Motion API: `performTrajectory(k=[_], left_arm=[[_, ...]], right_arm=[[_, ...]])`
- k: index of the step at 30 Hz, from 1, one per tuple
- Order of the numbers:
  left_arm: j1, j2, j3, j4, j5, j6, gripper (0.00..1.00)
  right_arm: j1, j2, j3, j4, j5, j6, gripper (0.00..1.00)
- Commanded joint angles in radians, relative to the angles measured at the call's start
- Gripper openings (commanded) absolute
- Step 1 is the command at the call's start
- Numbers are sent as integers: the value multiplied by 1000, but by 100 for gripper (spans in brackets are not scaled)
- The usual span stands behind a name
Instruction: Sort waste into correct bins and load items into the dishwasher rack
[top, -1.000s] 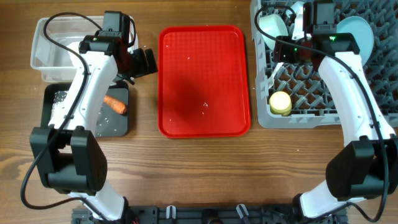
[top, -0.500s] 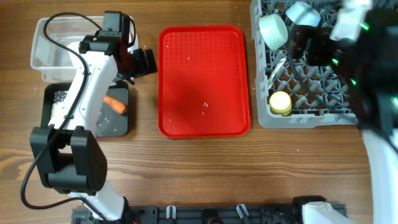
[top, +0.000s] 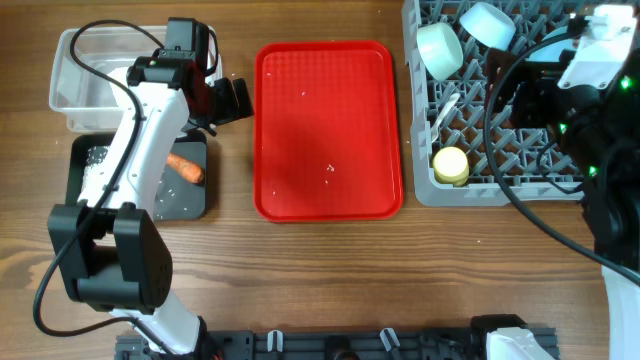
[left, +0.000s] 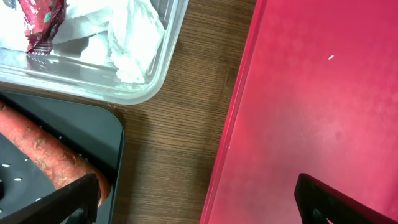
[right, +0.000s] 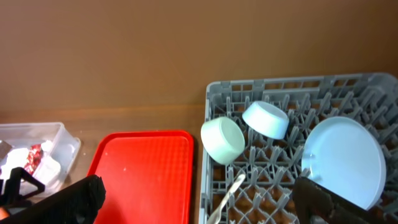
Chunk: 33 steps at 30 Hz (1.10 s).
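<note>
We see both end effectors wide open and empty. The left end effector (top: 228, 100) hovers between the clear rectangular plastic tub (top: 75, 100) and the flat red serving tray (top: 330, 100). The right end effector (right: 199, 199) hangs high above the grey plastic grid rack (top: 500, 160). The rack holds the two pale mint bowls (top: 440, 47), round pale-blue plate (right: 342, 162), white plastic spoon (top: 446, 108) and small yellow cup (top: 450, 165). We judge the tiny white grains (top: 328, 168) on the red tray the risk: they are hard to pinch and easily flicked onto the wooden surface (top: 320, 270).

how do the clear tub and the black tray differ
The clear tub is see-through and deeper; the black tray is opaque and shallower. The clear tub holds a napkin and red wrapper; the black tray holds a carrot and white grains. Both are rectangular, left of the red tray.
</note>
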Motion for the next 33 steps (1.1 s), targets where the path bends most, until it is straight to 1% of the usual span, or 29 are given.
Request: performTrajectory(k=[1,5,8,11,16,20,24,27,33], left_arm=[[4,9,-4,0,-6,-5,100],[4,9,-4,0,-6,-5,100],[4,9,-5,0,-6,-5,100],[4,9,-5,0,-6,-5,100],[4,9,-5,0,-6,-5,100],[4,9,-5,0,-6,-5,100],[4,9,-5,0,-6,-5,100],[4,9,-4,0,-6,-5,100],[4,9,-4,0,-6,-5,100]], right_arm=[[-2,19,-18,-24,-7,-3,100],[-1,-32,-89,-4,72,-58,100],[-1,-126,-230,103,79,-56,100],[-1,-257,-440,283,71,-45,100],[-1,-517,-847,633,72,-4,100],[-1,-716,-1122,807,72,6,100],[-1,-890,-1311,874,72,56,100],[-1,-1007,-1420,883,72,82,100],[-1,-1147,-1560,899,71,151,100]])
